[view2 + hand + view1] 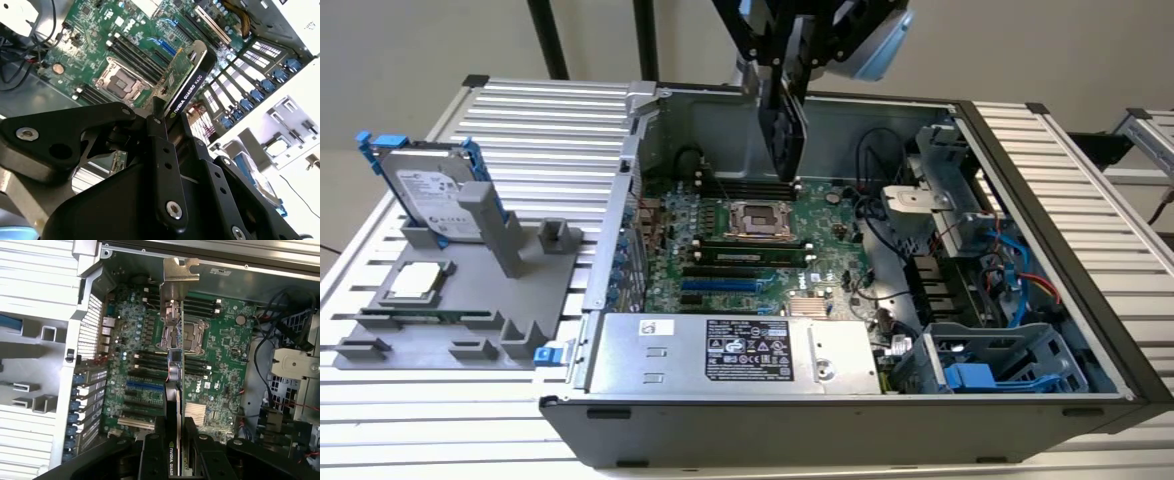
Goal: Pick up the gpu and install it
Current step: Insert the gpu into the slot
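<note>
The gpu [782, 132] hangs upright over the open computer case [1067, 250], above the motherboard [754, 245], and touches nothing below it. My gripper [781, 85] is shut on its upper edge. In the second wrist view the black fingers [159, 145] clamp the card [189, 80], which shows a black cover on one side and a green board on the other. In the first wrist view the gripper [175, 442] holds the gpu [173, 390] edge-on, with its silver bracket [177, 277] at the far end, over the CPU socket [182, 335] and near the blue slot [145, 386].
On the exterior view's left, a grey fixture [467, 300] carries a hard drive [434, 190] with blue rails and a small silver CPU chip [416, 282]. Inside the case are a power supply [734, 355], a drive cage [1014, 365] and loose cables [874, 160].
</note>
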You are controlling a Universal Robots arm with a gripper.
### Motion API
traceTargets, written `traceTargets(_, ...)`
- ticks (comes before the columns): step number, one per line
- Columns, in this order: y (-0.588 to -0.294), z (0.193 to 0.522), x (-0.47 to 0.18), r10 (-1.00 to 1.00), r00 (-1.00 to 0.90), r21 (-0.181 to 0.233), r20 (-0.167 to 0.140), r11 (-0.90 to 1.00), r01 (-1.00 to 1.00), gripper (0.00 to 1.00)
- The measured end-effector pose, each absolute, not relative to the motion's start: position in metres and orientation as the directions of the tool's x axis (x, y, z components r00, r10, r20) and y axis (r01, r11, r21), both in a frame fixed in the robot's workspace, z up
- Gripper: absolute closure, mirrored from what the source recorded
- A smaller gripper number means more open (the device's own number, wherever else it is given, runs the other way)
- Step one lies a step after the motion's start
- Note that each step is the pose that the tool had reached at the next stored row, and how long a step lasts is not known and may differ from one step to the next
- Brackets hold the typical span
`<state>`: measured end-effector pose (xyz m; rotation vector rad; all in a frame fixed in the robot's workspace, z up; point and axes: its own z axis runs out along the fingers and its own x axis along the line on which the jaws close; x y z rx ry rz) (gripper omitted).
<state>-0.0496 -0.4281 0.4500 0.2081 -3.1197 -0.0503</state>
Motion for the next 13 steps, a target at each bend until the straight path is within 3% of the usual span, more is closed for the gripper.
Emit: traceTargets(13, -0.4281, 0.45, -0.0496, -0.193, -0.981, 0.033, 0.012, 0.981, -0.192, 1.0)
